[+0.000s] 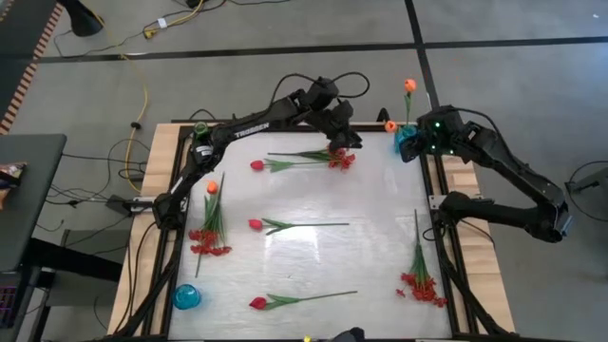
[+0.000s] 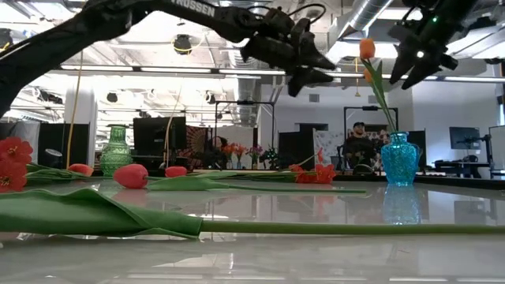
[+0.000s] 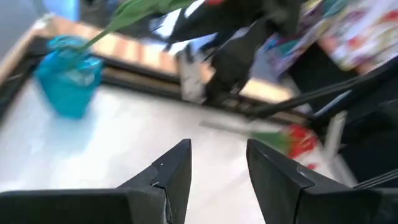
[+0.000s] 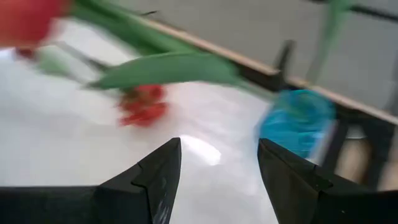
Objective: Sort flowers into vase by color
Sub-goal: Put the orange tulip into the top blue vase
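Note:
A blue vase point(image 1: 408, 144) stands at the table's far right corner and holds two orange tulips point(image 1: 409, 85). My right gripper point(image 1: 416, 133) hovers open just beside and above that vase point(image 4: 298, 127). My left gripper point(image 1: 344, 141) hangs open over a red spray point(image 1: 340, 158) that lies on the table near the far edge beside a pinkish-red tulip point(image 1: 256, 164). Two more pinkish-red tulips point(image 1: 255, 225) point(image 1: 258, 303) lie flat mid-table and near the front. An orange tulip point(image 1: 211, 187) and a red spray point(image 1: 209, 242) lie at the left, and another spray point(image 1: 423, 285) lies at the right.
A green vase point(image 1: 200, 128) stands at the far left corner and a second blue vase point(image 1: 186, 297) at the near left corner. The two arms are close together over the far edge. Wooden boards point(image 1: 157, 161) flank the white tabletop. A person point(image 2: 359, 146) sits in the room behind.

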Tool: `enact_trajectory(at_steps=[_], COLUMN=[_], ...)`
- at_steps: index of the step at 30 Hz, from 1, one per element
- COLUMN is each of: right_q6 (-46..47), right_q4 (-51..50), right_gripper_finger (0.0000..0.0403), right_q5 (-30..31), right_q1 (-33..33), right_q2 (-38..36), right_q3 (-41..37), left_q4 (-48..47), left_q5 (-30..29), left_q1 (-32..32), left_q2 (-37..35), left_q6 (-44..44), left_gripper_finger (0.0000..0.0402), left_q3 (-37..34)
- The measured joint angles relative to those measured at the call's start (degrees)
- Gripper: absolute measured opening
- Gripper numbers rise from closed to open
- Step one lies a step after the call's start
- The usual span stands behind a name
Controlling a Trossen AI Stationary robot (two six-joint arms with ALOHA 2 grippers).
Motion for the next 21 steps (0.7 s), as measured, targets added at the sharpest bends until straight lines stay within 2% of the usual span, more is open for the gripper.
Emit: enact_trajectory(at_steps=[4, 7, 11, 14, 21], right_q6=[0.0, -0.6, 0.3, 2.1, 7.1], right_q4=[-1.0, -1.9, -2.8, -2.8, -2.8], right_gripper_finger=[0.0240, 0.0240, 0.0240, 0.0240, 0.0240], right_q5=[-10.1, -14.4, -14.9, -14.2, -9.5], right_q1=[0.5, 3.3, 10.1, 15.6, 28.5], right_q2=[0.0, -0.1, -0.8, -1.5, -2.7], right_q3=[0.1, 0.1, 0.1, 0.1, 0.1], left_q4=[-12.6, -25.2, -39.7, -46.1, -54.6], left_q5=[-6.8, -12.2, -20.3, -25.1, -33.1], left_q1=[-0.9, -2.5, -6.4, -10.2, -17.5], left_q2=[-3.1, -5.4, -8.7, -11.2, -15.6], left_q6=[6.3, 9.8, 13.8, 13.7, 4.4], left_gripper_finger=[0.0141, 0.0141, 0.0141, 0.0141, 0.0141], left_q3=[0.0, 0.0, 0.0, 0.0, -2.5])
